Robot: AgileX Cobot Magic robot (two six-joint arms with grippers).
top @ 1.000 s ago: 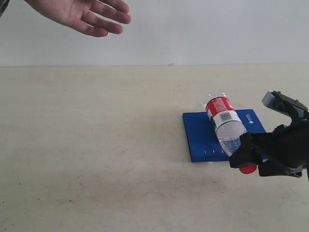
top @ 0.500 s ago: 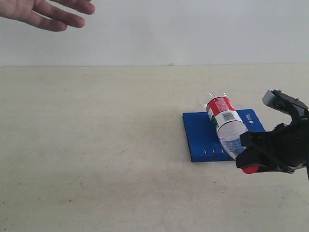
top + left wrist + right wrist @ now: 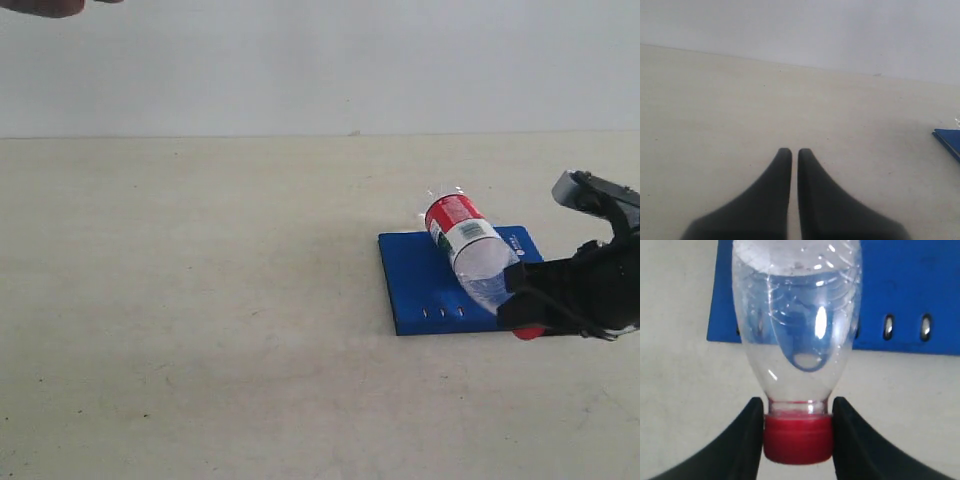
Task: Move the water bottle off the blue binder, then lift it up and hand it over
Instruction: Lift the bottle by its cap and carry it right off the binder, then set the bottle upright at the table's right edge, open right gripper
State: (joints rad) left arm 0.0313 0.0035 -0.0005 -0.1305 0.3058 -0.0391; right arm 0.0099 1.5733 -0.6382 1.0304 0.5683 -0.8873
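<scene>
1 water bottle, gripped by right tool, lies on 1 blue binder.

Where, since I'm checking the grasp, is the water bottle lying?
Exterior view, right side: the water bottle lies sideways across the blue binder, its red cap overhanging, pinched by the right gripper.

The binder lies flat on the table, right of centre in the exterior view, with the water bottle on its side across it, cap overhanging the near edge. The right gripper sits before that edge, one finger against each side of the cap.
</scene>
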